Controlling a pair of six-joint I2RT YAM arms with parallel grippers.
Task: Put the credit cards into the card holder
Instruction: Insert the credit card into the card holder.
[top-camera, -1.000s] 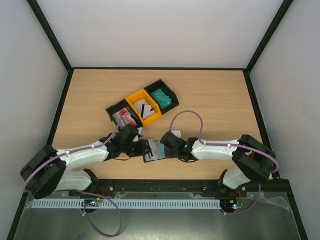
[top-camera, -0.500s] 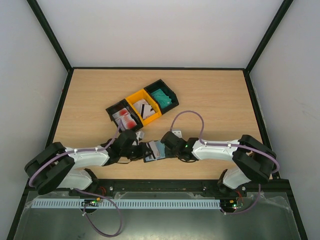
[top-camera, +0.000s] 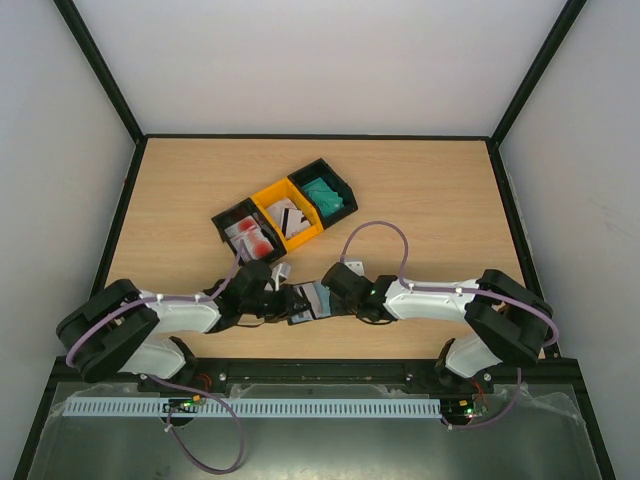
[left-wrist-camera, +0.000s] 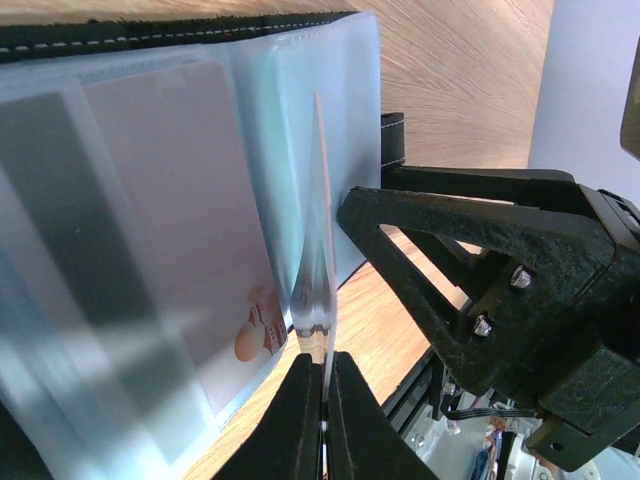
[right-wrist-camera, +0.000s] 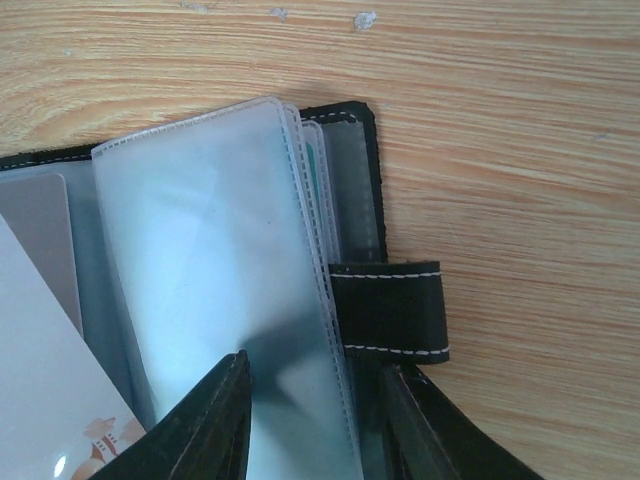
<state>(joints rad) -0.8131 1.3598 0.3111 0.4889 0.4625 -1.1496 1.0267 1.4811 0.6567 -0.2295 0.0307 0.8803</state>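
Note:
The black card holder (top-camera: 308, 299) lies open near the table's front edge, its clear sleeves (left-wrist-camera: 150, 200) fanned out. My left gripper (left-wrist-camera: 322, 362) is shut on a white credit card (left-wrist-camera: 321, 250), seen edge-on with its far end at the sleeves. In the right wrist view that card (right-wrist-camera: 40, 360) shows at lower left. Another card with a red-orange figure (left-wrist-camera: 252, 330) sits in a sleeve. My right gripper (right-wrist-camera: 315, 365) is open over the holder's right side, one finger (right-wrist-camera: 232, 415) on a clear sleeve (right-wrist-camera: 200, 250), the other by the closure tab (right-wrist-camera: 390, 310).
Three joined bins stand behind the holder: a black bin (top-camera: 236, 217) with red-and-white cards, a yellow bin (top-camera: 270, 195) with white dark-striped cards, and a black bin (top-camera: 312, 169) with teal cards. The arms' base rail (top-camera: 320, 372) runs along the near edge.
My left arm has swung lower and brought its card closer to the holder's sleeves. The right arm has stayed almost still on the holder.

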